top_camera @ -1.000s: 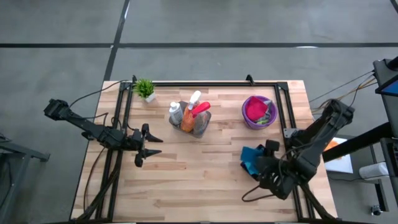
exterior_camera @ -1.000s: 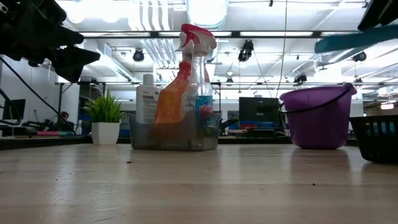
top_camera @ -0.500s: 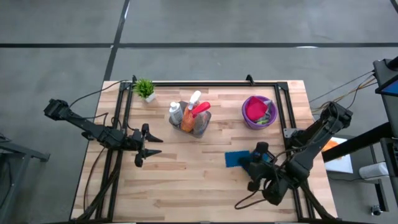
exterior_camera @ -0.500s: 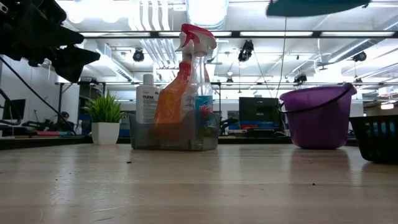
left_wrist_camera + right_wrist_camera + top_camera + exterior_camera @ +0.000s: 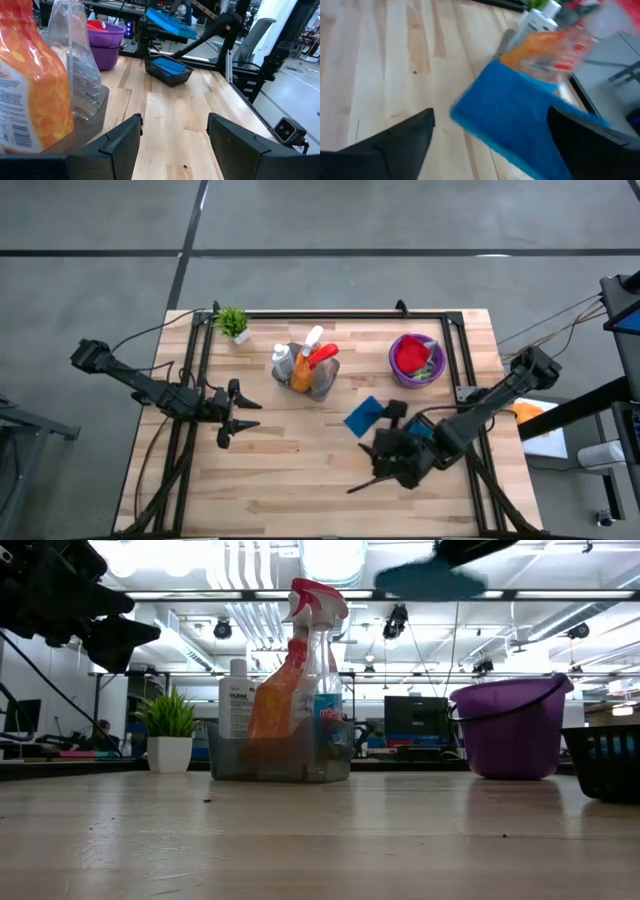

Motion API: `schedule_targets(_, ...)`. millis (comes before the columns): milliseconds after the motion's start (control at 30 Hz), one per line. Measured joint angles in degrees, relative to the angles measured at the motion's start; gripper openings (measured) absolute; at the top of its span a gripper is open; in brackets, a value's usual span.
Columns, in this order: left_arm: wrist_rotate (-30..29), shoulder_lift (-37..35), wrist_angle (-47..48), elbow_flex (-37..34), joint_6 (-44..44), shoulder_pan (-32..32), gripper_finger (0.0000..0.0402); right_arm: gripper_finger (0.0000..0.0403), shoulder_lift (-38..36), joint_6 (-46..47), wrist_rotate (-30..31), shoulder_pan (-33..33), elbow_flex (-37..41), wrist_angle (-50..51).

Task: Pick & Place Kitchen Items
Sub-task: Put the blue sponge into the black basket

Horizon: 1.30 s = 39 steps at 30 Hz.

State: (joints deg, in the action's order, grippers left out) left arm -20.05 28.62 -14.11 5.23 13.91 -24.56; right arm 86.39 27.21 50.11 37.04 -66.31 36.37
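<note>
I have the right gripper opening to release a blue sponge, well clear of the table, with the grey caddy of bottles just ahead of it. The white bottle, the pink-trigger spray and the orange-and-white bottle stand together in that caddy, so I judge the bottles sorted. The purple bucket, off to the gripper's side, holds a red cloth with a green one beside it. Behind the gripper, a dark basket holds another blue sponge. So this sponge needs placing, possibly that second one too. My left gripper waits, fingers spread and empty, far across the table.
</note>
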Motion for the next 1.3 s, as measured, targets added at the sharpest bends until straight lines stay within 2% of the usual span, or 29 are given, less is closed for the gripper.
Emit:
schedule_targets(67,0.0,0.0,0.0,0.0,0.0,0.0,0.0231,0.0394,2.1,-3.5,-1.3,-1.9,0.0,-4.4)
schedule_targets(167,0.0,0.0,0.1,0.0,0.0,0.0,0.0231,0.038,6.9,-6.8,-2.2,-4.8,0.0,-7.5)
schedule_targets(367,0.0,0.0,0.9,0.0,0.0,0.0,0.0231,0.0354,16.2,-7.5,-2.4,-9.2,-3.7,0.8)
schedule_targets(400,0.0,0.0,0.9,0.0,0.0,0.0,0.0231,0.0353,17.8,-7.7,-3.9,-9.5,-4.8,2.3)
schedule_targets(600,0.0,0.0,1.7,0.0,0.1,0.0,0.0231,0.0352,27.2,-14.1,-26.3,-10.0,-11.2,3.7)
schedule_targets(767,0.0,0.0,1.8,0.0,0.1,0.0,0.0231,0.0352,29.4,-15.7,-46.1,-10.0,-13.7,-0.2)
schedule_targets(867,0.0,0.0,1.8,0.0,0.1,0.0,0.0231,0.0352,27.4,-16.7,-53.1,-10.0,-12.6,-9.0)
schedule_targets(967,0.0,0.0,2.0,0.0,0.5,0.0,0.0231,0.0352,24.7,-18.2,-56.5,-10.1,-11.8,-14.6)
schedule_targets(1100,0.0,0.0,2.6,0.0,1.1,0.0,0.0231,0.0352,19.8,-19.6,-57.0,-10.2,-9.7,-20.6)
schedule_targets(1167,0.0,0.1,2.6,0.0,1.1,0.0,0.0231,0.0352,16.3,-19.9,-55.1,-10.2,-8.8,-21.9)
schedule_targets(1233,0.0,0.1,2.6,0.0,1.2,0.0,0.0231,0.0352,12.4,-19.9,-46.6,-9.5,-8.8,-19.2)
schedule_targets(1300,0.0,0.1,2.6,0.0,1.2,0.0,0.0231,0.0352,8.4,-19.9,-31.3,-7.6,-9.2,-11.3)
